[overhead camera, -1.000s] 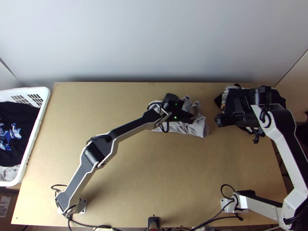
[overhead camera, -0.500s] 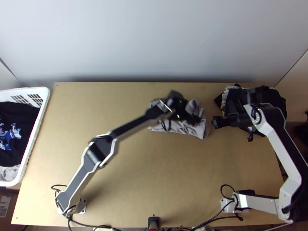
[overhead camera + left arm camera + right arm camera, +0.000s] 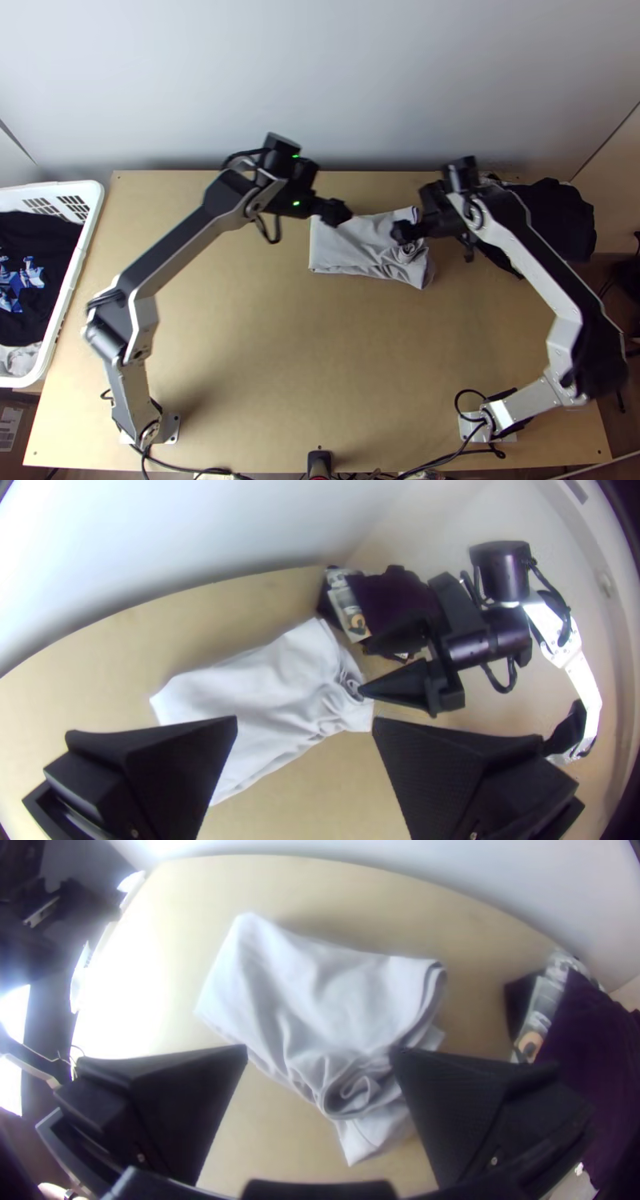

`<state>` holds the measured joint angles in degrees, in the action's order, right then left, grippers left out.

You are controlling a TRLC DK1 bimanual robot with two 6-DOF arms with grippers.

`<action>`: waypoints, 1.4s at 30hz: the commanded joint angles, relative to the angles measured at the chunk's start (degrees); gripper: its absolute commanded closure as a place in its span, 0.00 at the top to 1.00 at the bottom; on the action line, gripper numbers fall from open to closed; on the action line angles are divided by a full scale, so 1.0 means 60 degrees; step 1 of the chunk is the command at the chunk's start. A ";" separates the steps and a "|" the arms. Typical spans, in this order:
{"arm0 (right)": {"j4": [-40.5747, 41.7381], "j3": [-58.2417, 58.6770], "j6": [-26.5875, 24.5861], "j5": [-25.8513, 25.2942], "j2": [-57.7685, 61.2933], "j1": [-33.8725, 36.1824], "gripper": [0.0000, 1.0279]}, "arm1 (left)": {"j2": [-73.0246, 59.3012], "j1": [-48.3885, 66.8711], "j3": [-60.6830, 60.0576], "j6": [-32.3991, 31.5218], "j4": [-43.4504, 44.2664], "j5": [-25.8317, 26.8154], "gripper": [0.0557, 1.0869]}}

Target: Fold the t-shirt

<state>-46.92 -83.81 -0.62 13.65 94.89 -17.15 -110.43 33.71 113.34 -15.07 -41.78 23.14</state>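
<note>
My left gripper (image 3: pixel 336 213) is above the shirt's left back corner; in its wrist view the left gripper (image 3: pixel 305 723) stands open, holding nothing. My right gripper (image 3: pixel 404 234) is over the right part of the shirt; in its wrist view the right gripper (image 3: pixel 320 1052) is open too, with cloth visible between and beyond its fingers. The light grey t-shirt (image 3: pixel 344 246) lies as a compact folded bundle near the table's back. Its left part is fairly smooth, while the right end is bunched, with a curled fold in the shirt (image 3: pixel 360 1090).
Dark and patterned clothes (image 3: pixel 552 216) are piled at the table's back right, beneath and beside the right arm. A white basket (image 3: pixel 94 210) with clothes stands at the left edge. Behind the table rises a pale wall (image 3: pixel 320 88).
The left gripper has moved left and back off the bundle, which shows more of the cloth. The right arm has come left from the dark pile to the shirt's right end.
</note>
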 commanded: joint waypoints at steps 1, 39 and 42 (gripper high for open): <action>0.0114 -0.0870 0.0367 0.0245 0.1045 -0.0775 0.97 | 0.1472 -0.0521 -0.1737 0.0373 -0.0405 -0.0018 0.96; 0.0847 0.3509 -0.3060 -0.0722 -0.2588 -0.1083 0.96 | 0.1633 -0.0536 -0.2484 0.1223 -0.0537 -0.0545 0.96; 0.2062 0.3949 -0.3719 -0.1059 -0.2500 -0.1537 0.96 | 0.2028 -0.0785 -0.2791 0.1237 -0.0625 -0.0560 0.96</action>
<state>-42.52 -62.81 -15.46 10.92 79.92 -19.73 -102.30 30.98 98.39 -8.05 -43.79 20.34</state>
